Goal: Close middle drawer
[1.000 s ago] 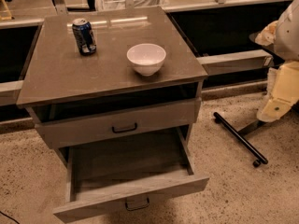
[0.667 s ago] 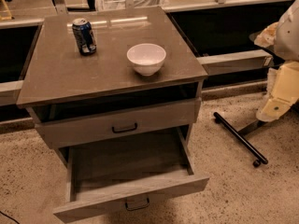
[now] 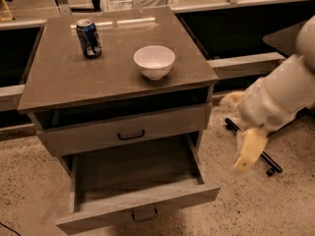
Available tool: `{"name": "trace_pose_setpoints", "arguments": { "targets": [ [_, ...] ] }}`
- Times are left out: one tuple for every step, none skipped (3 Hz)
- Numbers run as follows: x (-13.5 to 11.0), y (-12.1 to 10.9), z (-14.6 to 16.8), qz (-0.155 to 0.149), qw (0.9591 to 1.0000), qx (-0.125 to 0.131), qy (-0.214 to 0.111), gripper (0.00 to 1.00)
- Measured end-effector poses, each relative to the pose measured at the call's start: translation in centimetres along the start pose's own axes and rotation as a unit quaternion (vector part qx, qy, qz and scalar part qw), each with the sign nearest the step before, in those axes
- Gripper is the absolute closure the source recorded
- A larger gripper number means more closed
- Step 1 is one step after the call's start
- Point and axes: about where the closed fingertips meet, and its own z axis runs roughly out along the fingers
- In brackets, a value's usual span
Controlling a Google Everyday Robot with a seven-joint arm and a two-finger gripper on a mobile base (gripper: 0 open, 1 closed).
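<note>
The middle drawer (image 3: 133,181) of the grey wood-grain cabinet (image 3: 59,77) is pulled far out. It is a wide shallow tray, empty inside, with a low front panel and a small black loop handle (image 3: 144,214). Above it is the drawer with the taller front panel (image 3: 123,129), slightly ajar. The third drawer is hidden below the open one. My gripper (image 3: 246,159) hangs from the white arm (image 3: 280,95) to the right of the cabinet. It is level with the open drawer's right side and apart from it.
A blue soda can (image 3: 89,38) and a white bowl (image 3: 154,61) stand on the cabinet top. A black wheeled base leg (image 3: 268,161) lies on the speckled floor behind the gripper. Dark low shelving runs along the back.
The arm and gripper have swung left and down, closer to the cabinet's right side. The cabinet looks the same as before. The drawers have not moved.
</note>
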Motion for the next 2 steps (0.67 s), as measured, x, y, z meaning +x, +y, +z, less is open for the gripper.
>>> {"name": "trace_pose_setpoints", "arguments": {
  "targets": [
    [1.0,4.3,8.5,-0.043,0.9951,-0.081,-0.037,0.0],
    [1.4,5.7,10.2,-0.054,0.9926,-0.101,-0.039,0.0]
  ]
}}
